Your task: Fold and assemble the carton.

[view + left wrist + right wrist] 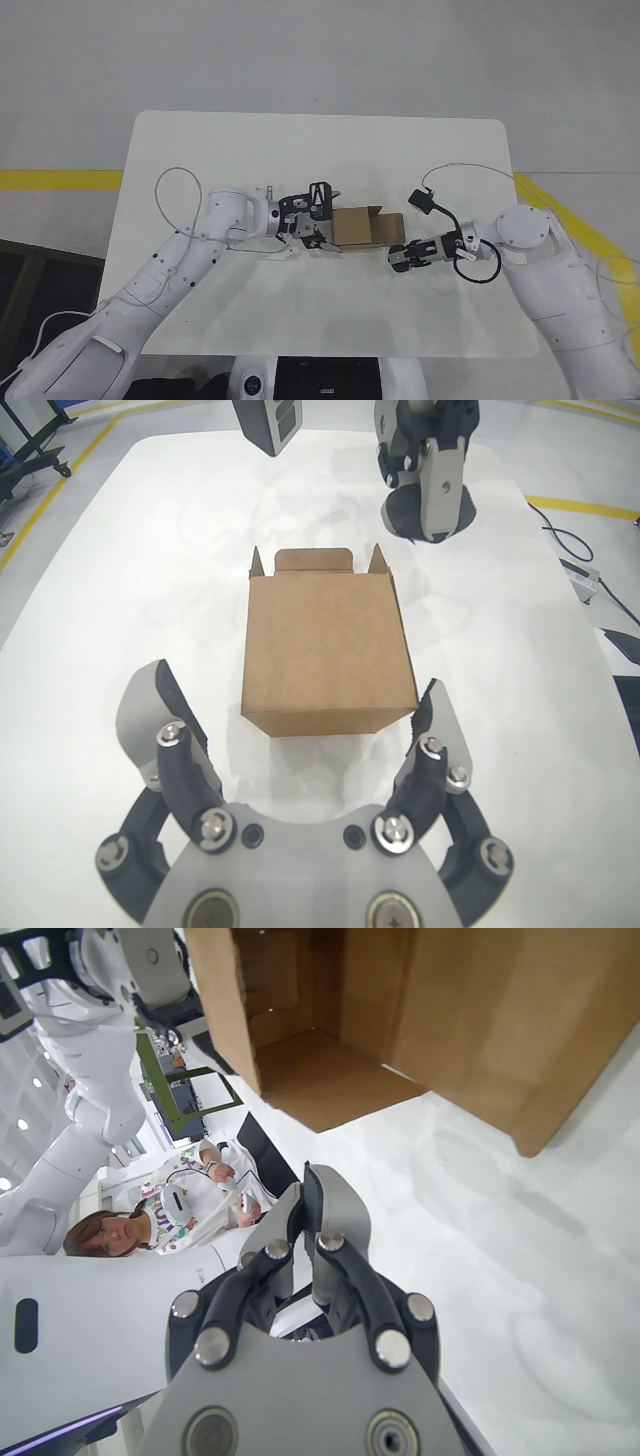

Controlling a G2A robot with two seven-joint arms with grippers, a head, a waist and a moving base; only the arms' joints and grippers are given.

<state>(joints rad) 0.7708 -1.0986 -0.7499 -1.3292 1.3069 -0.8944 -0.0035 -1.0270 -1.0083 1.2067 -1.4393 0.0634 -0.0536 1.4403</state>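
arms (180, 265): white shells | left gripper (297, 680): silver fingers (137, 705), black pads, screws | cable (446, 213): black

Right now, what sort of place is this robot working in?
Probably a robotics lab or factory test floor: a plain white table on a grey floor with yellow marking lines, a wheeled equipment stand nearby, and a brown carton as the workpiece.

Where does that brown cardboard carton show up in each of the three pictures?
Top view: carton mid-table, between left pincer and right pincer.
Left wrist view: just ahead of the open left pincer, closed end nearest.
Right wrist view: ahead of the shut right pincer, open end facing it.
Shared landmark: the white table.
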